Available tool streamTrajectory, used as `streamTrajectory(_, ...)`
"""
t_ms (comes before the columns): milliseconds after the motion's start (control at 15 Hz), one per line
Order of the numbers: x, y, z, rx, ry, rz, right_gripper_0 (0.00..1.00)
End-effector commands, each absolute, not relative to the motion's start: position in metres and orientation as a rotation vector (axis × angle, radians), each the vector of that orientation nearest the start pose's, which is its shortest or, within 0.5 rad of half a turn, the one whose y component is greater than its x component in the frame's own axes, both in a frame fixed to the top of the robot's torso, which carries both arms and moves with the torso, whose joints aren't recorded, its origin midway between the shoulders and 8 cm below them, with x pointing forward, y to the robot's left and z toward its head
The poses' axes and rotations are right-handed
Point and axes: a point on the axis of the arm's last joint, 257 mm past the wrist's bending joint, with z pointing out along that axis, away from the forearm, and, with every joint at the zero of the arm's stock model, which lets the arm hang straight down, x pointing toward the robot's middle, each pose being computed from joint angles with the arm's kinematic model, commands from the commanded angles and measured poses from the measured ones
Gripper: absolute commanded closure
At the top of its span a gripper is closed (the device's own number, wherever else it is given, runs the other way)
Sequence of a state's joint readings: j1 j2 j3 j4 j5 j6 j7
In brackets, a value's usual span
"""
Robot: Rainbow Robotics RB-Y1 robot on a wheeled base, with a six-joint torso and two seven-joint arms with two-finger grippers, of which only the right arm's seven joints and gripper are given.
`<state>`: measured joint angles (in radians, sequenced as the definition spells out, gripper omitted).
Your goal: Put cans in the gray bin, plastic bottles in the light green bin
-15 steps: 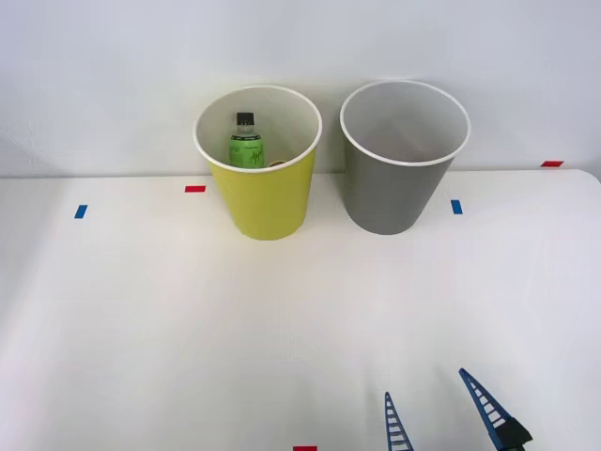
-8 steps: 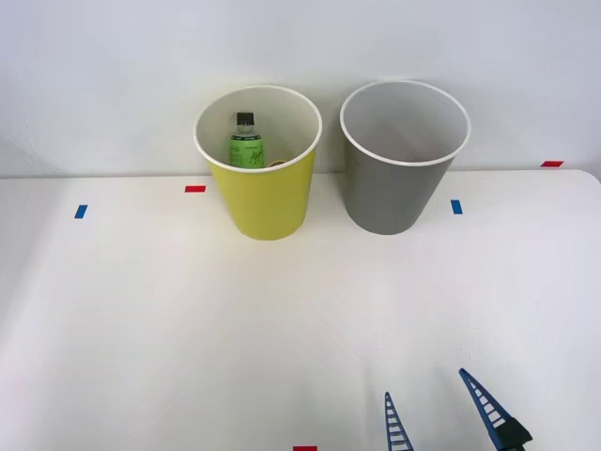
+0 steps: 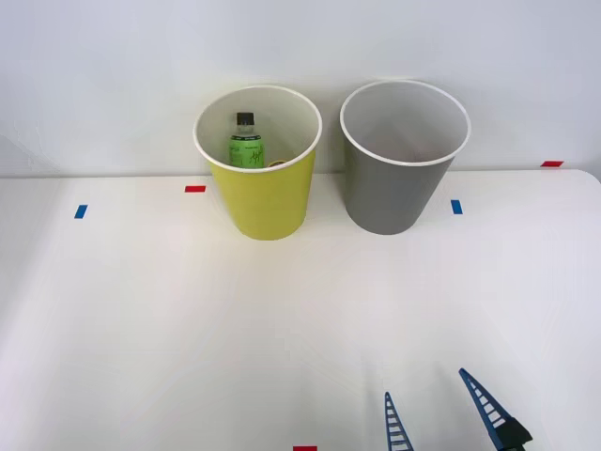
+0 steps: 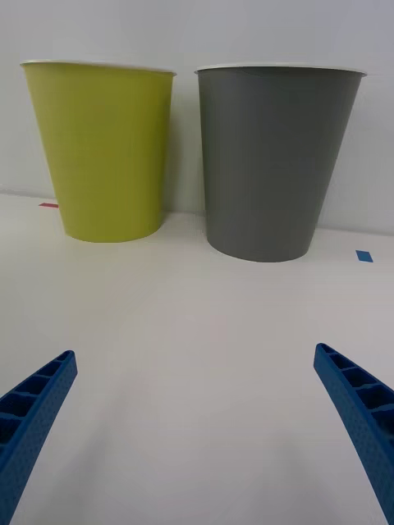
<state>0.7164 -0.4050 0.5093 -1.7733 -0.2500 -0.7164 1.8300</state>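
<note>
Both bins stand at the desk's far edge — bottle (image 3: 247, 143) upright inside the green bin (image 3: 261, 202), gray bin (image 3: 390, 193) beside it. My right gripper (image 3: 439, 412) hovers near the desk's front edge, fingers spread and empty. I see no can on the desk — I judge sorting done, or I must find a can.

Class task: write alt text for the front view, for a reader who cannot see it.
Two tall tapered bins stand side by side on a white table: a yellow-green bin holding a green-labelled plastic bottle, and a gray bin. The blue ribbed right end effector is open nearby.

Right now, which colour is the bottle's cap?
Black, on the bottle with the green label; front view.
</note>
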Motion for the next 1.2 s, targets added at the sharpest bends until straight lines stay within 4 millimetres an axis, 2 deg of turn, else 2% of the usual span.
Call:
streamTrajectory(67, 0.2654, -0.1623, -0.2794, -0.247, 1.455, 0.134, 0.00)
streamTrajectory(1200, 0.2654, -0.1623, -0.2794, -0.247, 1.455, 0.134, 0.00)
